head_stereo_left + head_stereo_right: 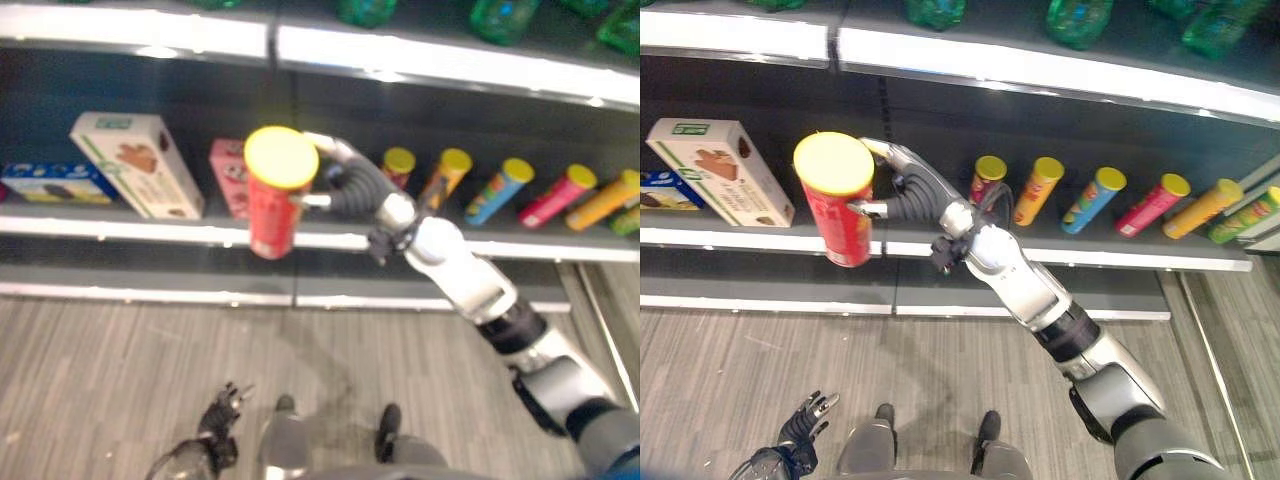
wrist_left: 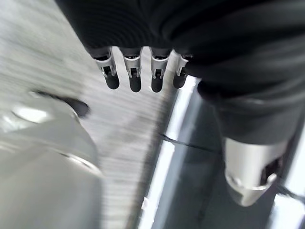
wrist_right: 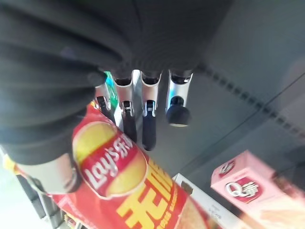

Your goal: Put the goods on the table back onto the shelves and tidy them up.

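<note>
Dark shelves face the robot; the right robot hand grips a red chip can upright before the front edge, shelf gap straight ahead. Left robot hand hangs relaxed, empty.

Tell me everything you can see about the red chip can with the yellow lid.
The red cylindrical chip can with the yellow lid is a tall tube, apparently cardboard, with a flat round plastic-looking lid and a yellow chip picture on its side. It is closed and roughly upright, held in the air in front of the dark shelf's edge. The right hand grips its upper side, fingers curled round it.
</note>
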Tool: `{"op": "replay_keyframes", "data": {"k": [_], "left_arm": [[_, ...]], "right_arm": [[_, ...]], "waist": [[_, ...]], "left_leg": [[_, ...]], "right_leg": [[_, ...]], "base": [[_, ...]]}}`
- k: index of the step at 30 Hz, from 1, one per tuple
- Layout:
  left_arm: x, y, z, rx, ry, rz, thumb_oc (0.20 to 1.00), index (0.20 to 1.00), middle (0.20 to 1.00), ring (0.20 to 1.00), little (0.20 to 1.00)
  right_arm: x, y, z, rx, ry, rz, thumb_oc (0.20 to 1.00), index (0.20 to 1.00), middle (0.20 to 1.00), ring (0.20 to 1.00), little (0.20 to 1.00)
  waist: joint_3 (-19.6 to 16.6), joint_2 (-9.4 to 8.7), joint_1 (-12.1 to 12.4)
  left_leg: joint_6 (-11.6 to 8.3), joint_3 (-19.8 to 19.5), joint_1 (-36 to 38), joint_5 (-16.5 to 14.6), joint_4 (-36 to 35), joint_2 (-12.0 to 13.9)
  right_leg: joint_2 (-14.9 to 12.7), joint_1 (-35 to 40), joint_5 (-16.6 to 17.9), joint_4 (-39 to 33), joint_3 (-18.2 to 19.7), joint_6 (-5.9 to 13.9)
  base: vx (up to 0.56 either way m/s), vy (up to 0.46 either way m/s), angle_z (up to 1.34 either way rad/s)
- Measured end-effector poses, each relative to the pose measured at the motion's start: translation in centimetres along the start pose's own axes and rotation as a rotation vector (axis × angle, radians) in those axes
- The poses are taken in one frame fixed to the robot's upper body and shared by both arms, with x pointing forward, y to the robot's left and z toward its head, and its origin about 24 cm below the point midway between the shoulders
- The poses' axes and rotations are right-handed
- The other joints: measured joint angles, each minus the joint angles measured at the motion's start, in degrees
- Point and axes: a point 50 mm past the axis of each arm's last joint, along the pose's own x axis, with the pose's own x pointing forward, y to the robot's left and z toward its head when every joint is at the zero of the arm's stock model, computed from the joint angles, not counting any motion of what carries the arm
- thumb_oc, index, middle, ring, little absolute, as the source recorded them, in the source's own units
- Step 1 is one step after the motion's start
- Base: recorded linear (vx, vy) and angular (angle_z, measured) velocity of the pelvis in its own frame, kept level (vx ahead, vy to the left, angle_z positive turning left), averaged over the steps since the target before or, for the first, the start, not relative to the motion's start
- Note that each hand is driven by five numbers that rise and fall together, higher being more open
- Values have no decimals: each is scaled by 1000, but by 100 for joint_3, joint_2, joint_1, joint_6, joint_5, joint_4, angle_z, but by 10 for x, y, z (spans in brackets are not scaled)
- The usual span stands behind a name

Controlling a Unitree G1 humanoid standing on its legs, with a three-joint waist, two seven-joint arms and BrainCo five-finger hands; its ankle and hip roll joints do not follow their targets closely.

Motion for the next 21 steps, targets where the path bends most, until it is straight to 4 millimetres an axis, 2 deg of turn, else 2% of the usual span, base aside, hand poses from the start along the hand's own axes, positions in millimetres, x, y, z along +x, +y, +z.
{"op": "replay_keyframes", "data": {"k": [1, 2, 3, 4, 6, 7, 9, 10, 12, 18, 21], "left_arm": [[-1, -5, -5, -14, 11, -9, 1000, 1000, 1000, 1000, 1000], [0, -12, -11, -32, 29, -21, 1000, 1000, 1000, 1000, 1000], [1, -13, -8, -35, 17, -29, 1000, 1000, 1000, 1000, 1000], [3, -15, -4, -22, 4, -40, 1000, 1000, 1000, 1000, 1000], [4, -17, 3, -12, -25, -50, 1000, 1000, 1000, 1000, 1000], [5, -20, 5, -11, -35, -56, 1000, 1000, 1000, 1000, 1000], [6, -28, 10, 12, -53, -87, 1000, 1000, 1000, 1000, 1000], [9, -40, 13, 31, -64, -132, 1000, 1000, 1000, 1000, 1000], [10, -41, 16, 29, -73, -133, 1000, 1000, 1000, 1000, 1000], [8, -43, 10, 2, -54, -128, 1000, 1000, 1000, 1000, 1000], [9, -46, 11, -2, -58, -135, 1000, 1000, 1000, 1000, 1000]], "right_arm": [[-1, -2, -2, -9, 7, -1, 200, 200, 200, 200, 200], [-2, -4, -5, -21, 22, -5, 200, 200, 200, 200, 200], [-4, -6, -7, -30, 31, -7, 200, 200, 200, 200, 200], [-4, -8, -9, -38, 40, -9, 200, 200, 200, 200, 200], [-4, -9, -10, -47, 42, -13, 200, 200, 200, 200, 200], [-7, -10, -13, -52, 49, -15, 200, 200, 200, 200, 200], [-16, -14, -22, -66, 90, -22, 200, 200, 200, 200, 200], [-20, -21, -26, -102, 111, -22, 200, 200, 200, 200, 200], [-19, -21, -26, -99, 108, -24, 200, 200, 200, 200, 200], [-20, -22, -27, -106, 112, -20, 200, 200, 200, 200, 200], [-23, -26, -29, -119, 123, -25, 200, 200, 200, 200, 200]], "waist": [[17, 24, 3], [4, -8, -25], [-1, -40, -53], [-11, -94, -37], [36, -3, -77], [66, 31, -114], [106, 128, -280], [237, 174, -256], [354, 187, -216], [559, 472, -258], [679, 529, -304]], "left_leg": [[-7, 22, 53, 9, -18, -123], [2, -6, 136, 14, -41, -282], [2, -15, 155, 15, -46, -416], [5, 28, 189, 13, -49, -577], [26, 21, 189, 25, -96, -653], [129, -28, 163, 92, -175, -722], [234, -303, 255, 167, -373, -757], [335, -392, 262, 288, -522, -779], [324, -396, 255, 323, -525, -773], [253, -426, 365, 466, -735, -714], [208, -471, 462, 527, -773, -681]], "right_leg": [[107, 135, 46, -226, 38, -29], [243, 280, 172, -525, 383, 53], [282, 347, 365, -756, 484, -45], [198, 391, 463, -875, 396, -222], [143, 392, 487, -893, 469, -225], [139, 399, 452, -871, 415, -203], [101, 466, 353, -888, 224, -199], [73, 445, 305, -890, 210, -185], [80, 442, 279, -890, 217, -224], [144, 471, 328, -888, 186, -315], [132, 608, 319, -890, 131, -386]], "base": [[11, 228, -12], [8, 85, 1], [0, 0, 0], [0, 0, -5], [-42, 126, -15], [-46, 123, 29], [-4, -8, 65], [4, -34, 43], [12, -38, 11], [29, 1, 2], [-18, -18, 9]]}}
